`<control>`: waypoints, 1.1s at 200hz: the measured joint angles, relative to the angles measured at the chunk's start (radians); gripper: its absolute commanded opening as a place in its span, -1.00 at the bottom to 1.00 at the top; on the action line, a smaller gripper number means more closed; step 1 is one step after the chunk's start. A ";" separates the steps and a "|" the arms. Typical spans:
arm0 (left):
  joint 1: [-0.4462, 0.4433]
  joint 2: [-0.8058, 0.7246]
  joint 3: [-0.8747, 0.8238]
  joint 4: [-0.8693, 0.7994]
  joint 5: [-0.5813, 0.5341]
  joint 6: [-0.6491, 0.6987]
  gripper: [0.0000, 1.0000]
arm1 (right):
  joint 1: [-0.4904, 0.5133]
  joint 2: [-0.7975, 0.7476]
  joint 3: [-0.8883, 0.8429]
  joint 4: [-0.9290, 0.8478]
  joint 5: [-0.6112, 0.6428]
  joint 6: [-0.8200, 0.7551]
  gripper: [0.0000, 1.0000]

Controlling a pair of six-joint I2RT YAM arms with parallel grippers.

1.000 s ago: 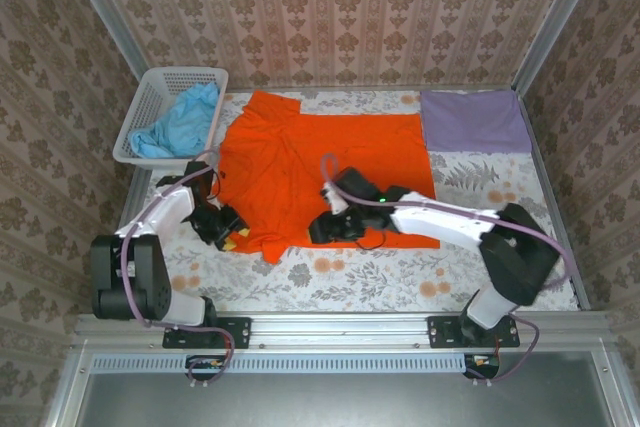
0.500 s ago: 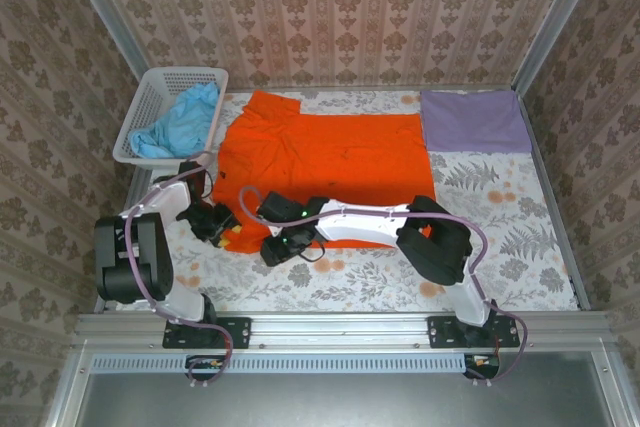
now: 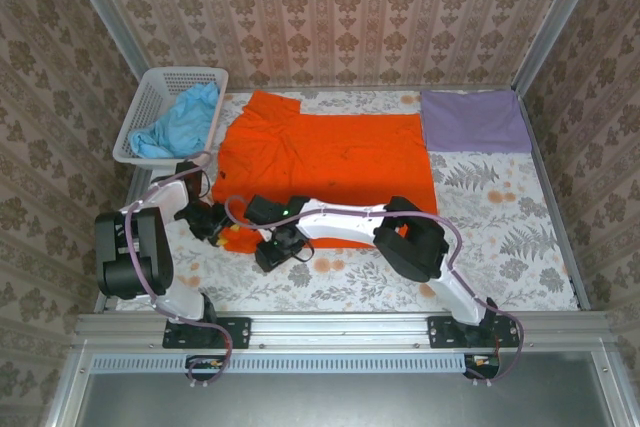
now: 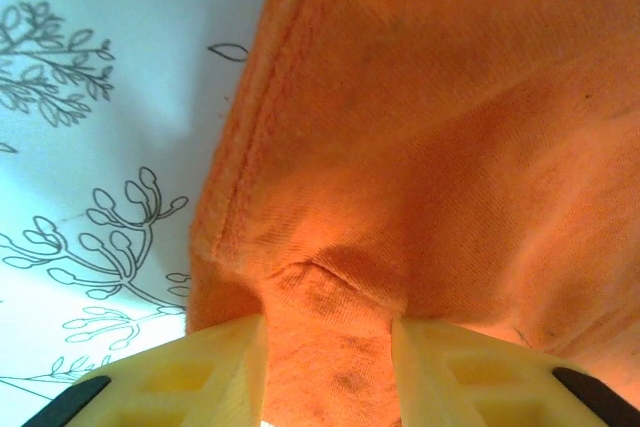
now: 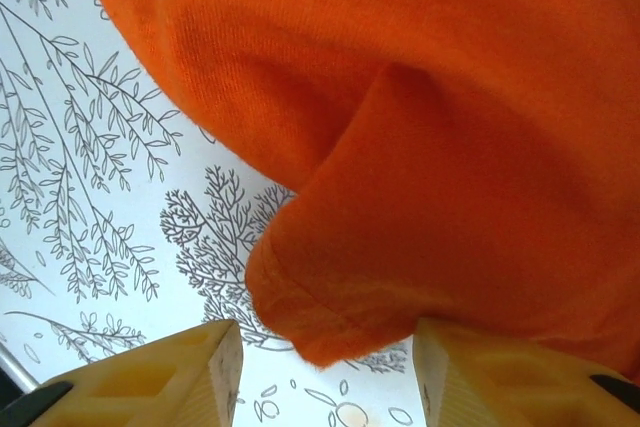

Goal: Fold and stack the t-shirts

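Lying spread across the floral bench, the orange t-shirt has both hands at its near left corner. The left hand is part open around a bunch of the hem, creases running into the gap between its yellow fingers. The right hand sits just beside it, its fingers apart with a drooping fold of the hem between them; whether it pinches the cloth I cannot tell. The light blue t-shirt lies crumpled in the white basket, and the lavender t-shirt lies folded at the far right corner.
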 measured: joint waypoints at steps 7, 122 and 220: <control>0.002 0.000 0.001 -0.001 0.000 0.002 -0.25 | 0.001 0.011 0.017 -0.013 0.004 -0.006 -0.30; 0.009 0.041 0.121 -0.039 -0.024 0.071 -0.17 | -0.214 -0.077 -0.099 0.108 -0.382 0.123 -0.97; -0.077 0.001 0.210 -0.140 -0.086 0.113 -0.11 | -0.424 -0.030 -0.148 0.314 -0.624 0.408 -0.89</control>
